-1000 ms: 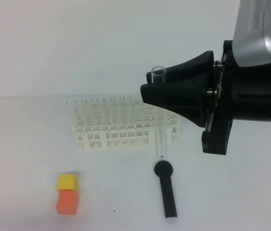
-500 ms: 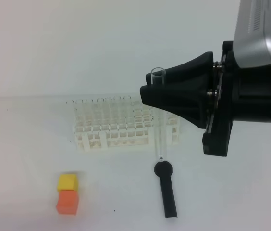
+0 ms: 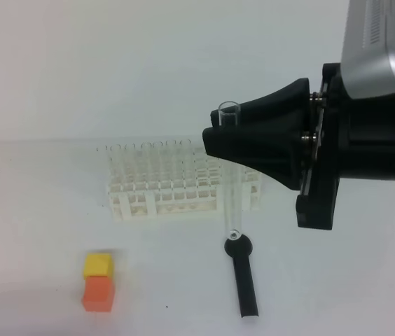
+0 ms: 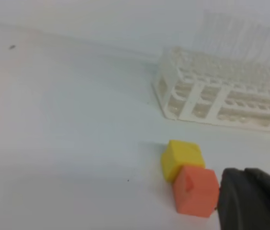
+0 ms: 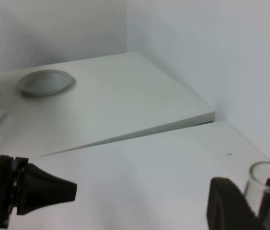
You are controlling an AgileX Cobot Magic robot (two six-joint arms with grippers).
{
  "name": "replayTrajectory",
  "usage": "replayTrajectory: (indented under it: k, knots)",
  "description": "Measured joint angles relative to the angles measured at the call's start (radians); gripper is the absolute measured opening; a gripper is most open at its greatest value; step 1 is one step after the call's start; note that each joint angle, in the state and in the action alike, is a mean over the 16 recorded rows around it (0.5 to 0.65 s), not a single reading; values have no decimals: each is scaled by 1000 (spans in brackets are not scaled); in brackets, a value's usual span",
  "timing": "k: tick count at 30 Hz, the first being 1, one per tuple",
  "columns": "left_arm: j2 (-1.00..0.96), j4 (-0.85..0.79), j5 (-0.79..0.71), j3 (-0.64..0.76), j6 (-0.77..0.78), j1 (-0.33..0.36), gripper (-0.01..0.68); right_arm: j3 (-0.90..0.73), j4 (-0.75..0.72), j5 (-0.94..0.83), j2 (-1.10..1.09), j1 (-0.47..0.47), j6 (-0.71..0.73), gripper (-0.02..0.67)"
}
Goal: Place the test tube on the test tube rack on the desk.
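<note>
The test tube (image 3: 233, 199) hangs upright, a clear glass tube with its open rim on top. My right gripper (image 3: 217, 137) is shut on it just below the rim, reaching in from the right. The tube's rounded end sits just in front of the white lattice test tube rack (image 3: 176, 183), over the round head of a black tool (image 3: 243, 276). The rack stands on the white desk (image 3: 36, 217). In the right wrist view the tube's rim (image 5: 267, 184) shows beside a black finger (image 5: 225, 207). My left gripper's dark tip (image 4: 255, 200) hovers low beside the blocks; its jaws are hidden.
A yellow block (image 3: 98, 264) touches an orange block (image 3: 99, 292) at the front left, also seen close up as the yellow block (image 4: 182, 157) and orange block (image 4: 195, 189). A black pointed part (image 5: 34, 189) sticks in at the left of the right wrist view.
The right gripper has sunk a little with the tube, so the tube's end now reaches the black tool's head. A dark corner has appeared at the bottom left of the high view.
</note>
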State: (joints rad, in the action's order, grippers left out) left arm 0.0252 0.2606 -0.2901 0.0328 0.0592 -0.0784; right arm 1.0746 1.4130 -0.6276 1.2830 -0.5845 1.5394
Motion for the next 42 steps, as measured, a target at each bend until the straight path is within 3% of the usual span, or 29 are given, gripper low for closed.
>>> replayTrajectory:
  k: [9, 17, 34, 42]
  knots:
    - [0, -43, -20, 0, -289, 111, -1, 0, 0, 0, 0, 0, -1, 125]
    - [0, -51, -34, 0, -378, 171, -1, 0, 0, 0, 0, 0, -2, 125]
    - [0, -73, -34, 0, -369, 175, -1, 0, -22, -8, 0, 0, -4, 125]
    - [0, -124, -29, 0, -369, 122, -1, 0, -58, -15, 0, 0, -4, 125]
